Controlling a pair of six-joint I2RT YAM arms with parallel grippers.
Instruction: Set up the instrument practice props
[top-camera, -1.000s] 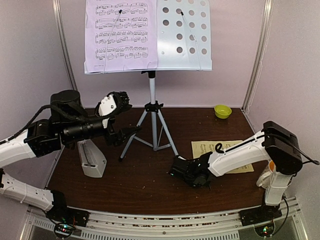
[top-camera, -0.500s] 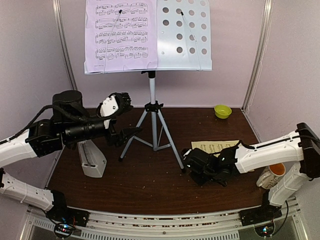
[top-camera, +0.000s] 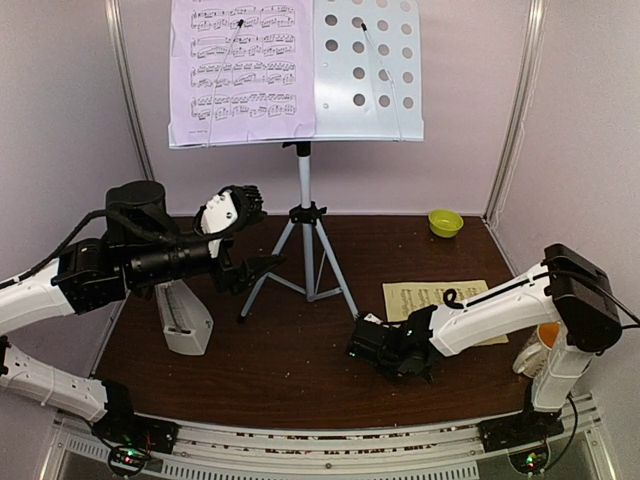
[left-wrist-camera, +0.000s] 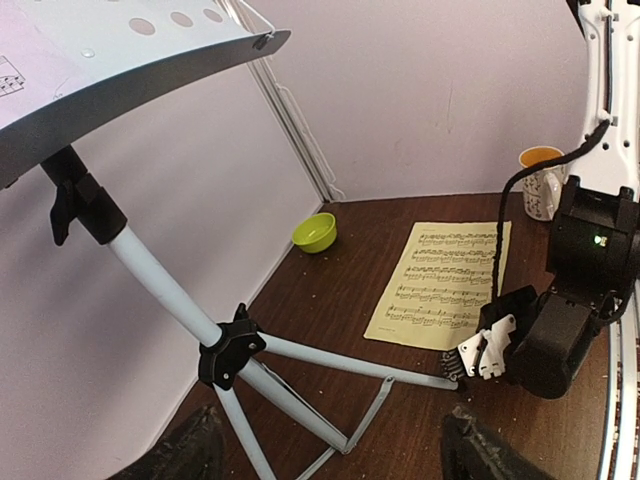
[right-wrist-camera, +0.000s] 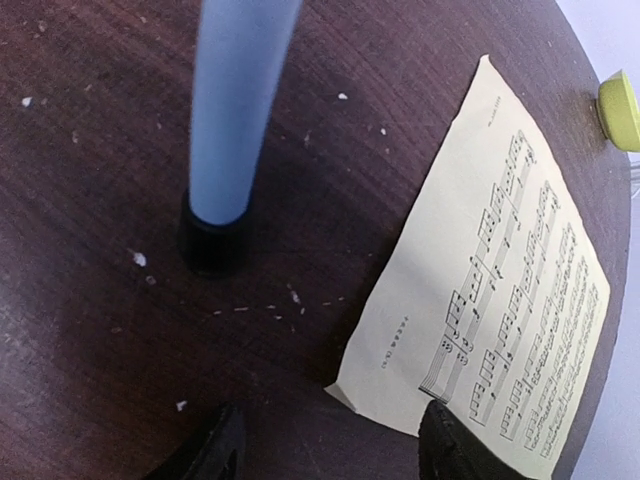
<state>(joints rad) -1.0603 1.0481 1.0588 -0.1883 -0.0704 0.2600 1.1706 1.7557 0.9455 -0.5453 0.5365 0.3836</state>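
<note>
The right arm lies low over the table (top-camera: 290, 375), with the right gripper (right-wrist-camera: 337, 448) open and empty just beside a tripod (top-camera: 303, 185) foot, near the flat pale yellow page (top-camera: 408, 298). The left arm is raised, the left gripper (left-wrist-camera: 335, 458) open toward the tripod. The lilac page (top-camera: 240, 70) rests on the stand desk (top-camera: 368, 70); the metronome (top-camera: 184, 320) stands under the left arm.

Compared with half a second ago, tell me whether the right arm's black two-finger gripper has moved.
Yes: the right gripper has swung left, toward the silver tripod's near foot.
</note>
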